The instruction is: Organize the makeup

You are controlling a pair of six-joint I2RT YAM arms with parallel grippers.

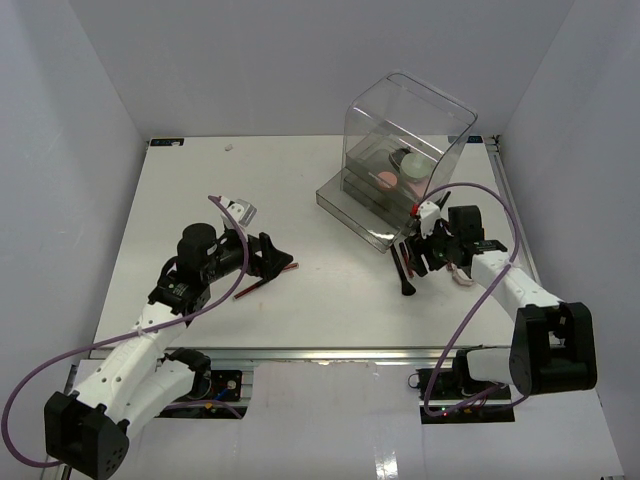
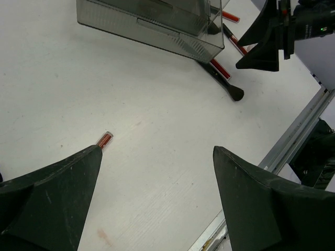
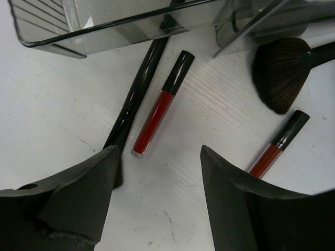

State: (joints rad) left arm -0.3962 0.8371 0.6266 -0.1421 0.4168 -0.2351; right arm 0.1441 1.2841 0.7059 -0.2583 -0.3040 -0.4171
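My left gripper point(image 1: 270, 258) point(image 2: 157, 149) stands wide open over bare table, left of centre. Two slim red lip gloss tubes with black caps lie end to end just by it, and one red tip point(image 2: 105, 139) shows beside my left finger. My right gripper point(image 1: 415, 255) point(image 3: 158, 151) is open with nothing between its fingers, low over makeup at the box's front. There a thin black brush point(image 3: 138, 86) lies next to a red tube point(image 3: 159, 112). Another red tube point(image 3: 277, 146) and a wide fan brush point(image 3: 280, 70) lie to the right. A pink compact point(image 1: 385, 177) and a pale green compact point(image 1: 410, 165) sit inside the box.
The tall clear plastic drawer box point(image 1: 405, 150) point(image 2: 152, 26) stands at the back right, its lower edge point(image 3: 47, 39) right above the brushes. A metal rail point(image 2: 293, 141) runs along the table's near edge. White walls close in the table on three sides.
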